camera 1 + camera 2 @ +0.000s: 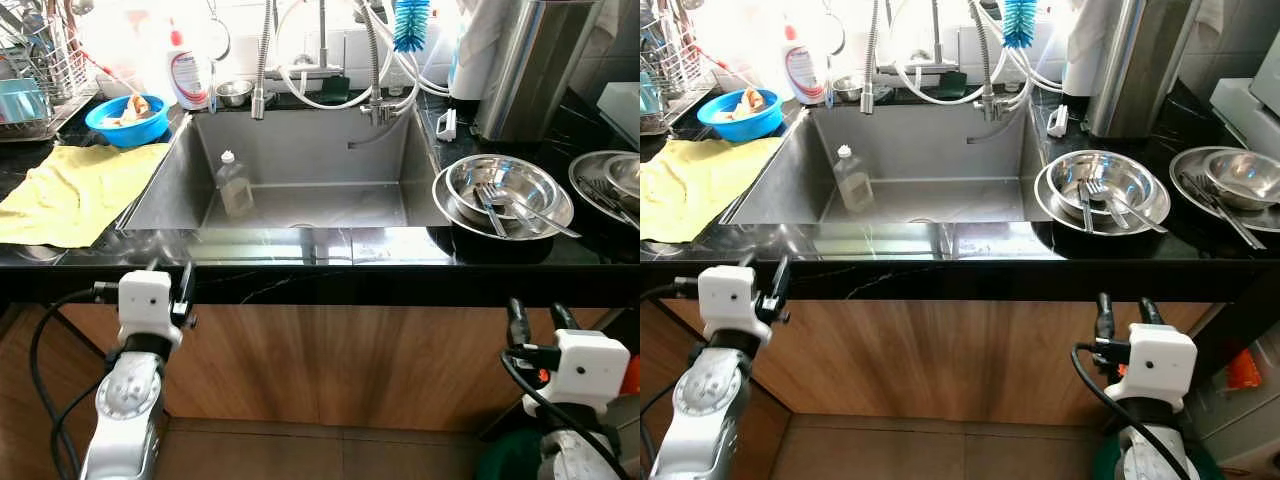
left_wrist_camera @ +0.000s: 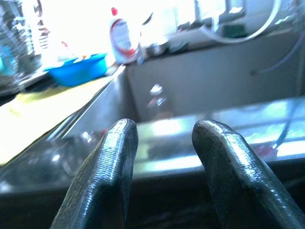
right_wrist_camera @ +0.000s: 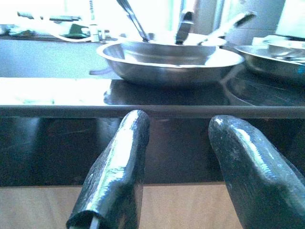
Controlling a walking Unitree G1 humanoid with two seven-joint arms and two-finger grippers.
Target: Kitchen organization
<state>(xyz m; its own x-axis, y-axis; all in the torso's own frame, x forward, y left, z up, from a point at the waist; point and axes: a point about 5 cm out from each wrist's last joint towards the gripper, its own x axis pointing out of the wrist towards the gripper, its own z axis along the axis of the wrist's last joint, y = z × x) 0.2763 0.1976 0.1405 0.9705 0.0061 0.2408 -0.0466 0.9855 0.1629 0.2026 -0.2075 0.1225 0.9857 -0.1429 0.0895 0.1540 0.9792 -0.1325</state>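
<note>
1. We count two steel bowl sets on the black worktop (image 1: 330,285): nearer bowl (image 1: 503,190), round and shiny, nested on a plate with cutlery in it, at 2 o'clock; second bowl (image 1: 612,180) at 3.
2. One steel sink (image 1: 300,165) at 12, one clear plastic bottle (image 1: 234,184) upright inside. One blue bowl (image 1: 128,119) and one yellow cloth (image 1: 75,190) at 10.
3. Left gripper (image 2: 162,143) and right gripper (image 3: 178,143): fingers parted moderately, empty, below the worktop edge.
</note>
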